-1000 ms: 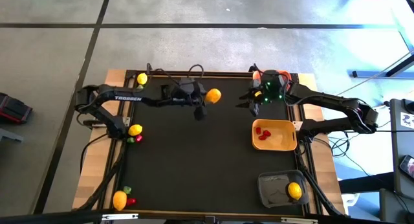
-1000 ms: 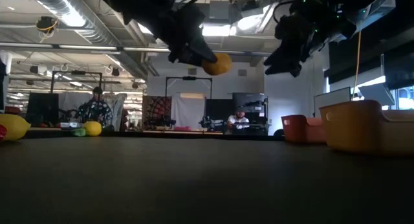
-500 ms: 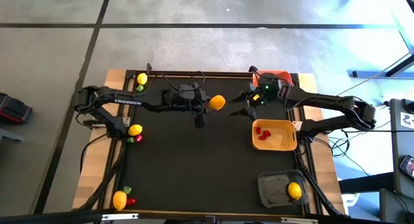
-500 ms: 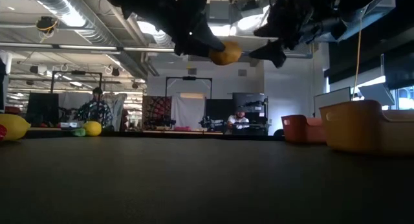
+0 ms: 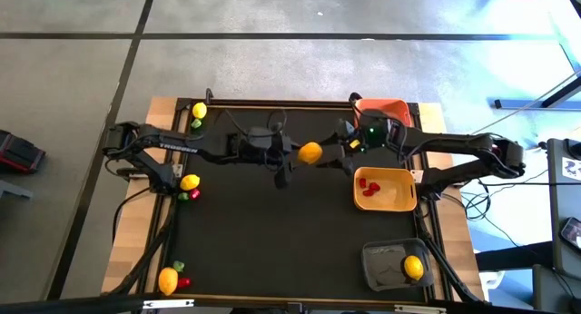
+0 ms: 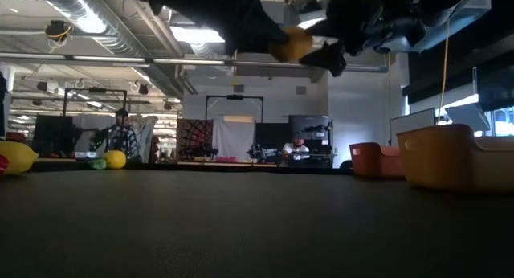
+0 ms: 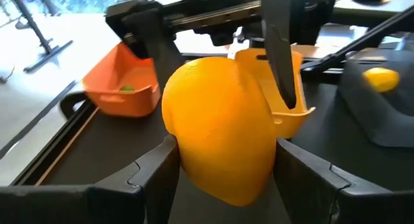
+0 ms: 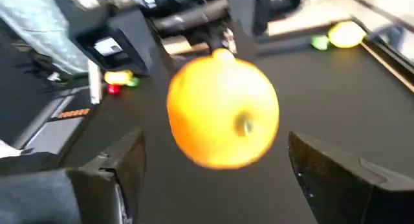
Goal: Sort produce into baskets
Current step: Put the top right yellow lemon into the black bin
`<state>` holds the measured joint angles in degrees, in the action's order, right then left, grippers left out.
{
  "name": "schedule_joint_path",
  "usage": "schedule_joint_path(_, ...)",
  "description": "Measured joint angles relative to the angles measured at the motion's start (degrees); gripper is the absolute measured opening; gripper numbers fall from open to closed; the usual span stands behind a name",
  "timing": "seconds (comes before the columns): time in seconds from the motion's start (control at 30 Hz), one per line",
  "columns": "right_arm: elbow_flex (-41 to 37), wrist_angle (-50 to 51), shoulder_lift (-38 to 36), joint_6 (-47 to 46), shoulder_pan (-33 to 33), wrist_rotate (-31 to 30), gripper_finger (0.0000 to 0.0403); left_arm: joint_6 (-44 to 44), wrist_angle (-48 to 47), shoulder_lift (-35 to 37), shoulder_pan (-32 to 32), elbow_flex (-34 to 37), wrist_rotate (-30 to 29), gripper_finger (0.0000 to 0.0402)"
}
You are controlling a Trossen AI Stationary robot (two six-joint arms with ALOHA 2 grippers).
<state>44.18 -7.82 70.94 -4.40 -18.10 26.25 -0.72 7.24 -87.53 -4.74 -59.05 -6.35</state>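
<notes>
Handover at frame centre: left gripper clamps the orange; right gripper, fingers spread wide, sits just right of it.

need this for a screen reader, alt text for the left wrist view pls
The left tool grips an orange while the right tool's open fingers reach around it from the far side. Behind sit an orange basket, a yellow-tan basket and a dark basket holding a lemon.
</notes>
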Motion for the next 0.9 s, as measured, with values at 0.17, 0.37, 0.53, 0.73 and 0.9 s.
schedule_joint_path(0.17,-0.02,-4.81,0.02,-0.06,3.29,-0.92,0.0293,-0.27,1.99,-0.02,1.21,0.0,0.26,0.0224)
schedule_joint_path(0.37,-0.02,-5.94,0.0,-0.11,6.18,-4.78,0.0265,-1.19,2.84,-0.02,2.55,0.0,0.21,0.0224)
schedule_joint_path(0.53,-0.02,-6.07,0.09,-0.11,6.97,-5.15,0.021,-2.05,2.82,-0.02,3.11,0.0,0.35,0.0224)
schedule_joint_path(0.73,-0.02,-5.93,0.11,-0.11,6.92,-5.12,0.0139,-1.98,2.65,-0.02,3.09,0.02,0.46,0.0224)
schedule_joint_path(0.9,-0.02,-5.92,0.11,0.03,6.92,-5.38,0.013,-2.28,2.65,-0.02,3.36,0.04,0.27,0.0231)
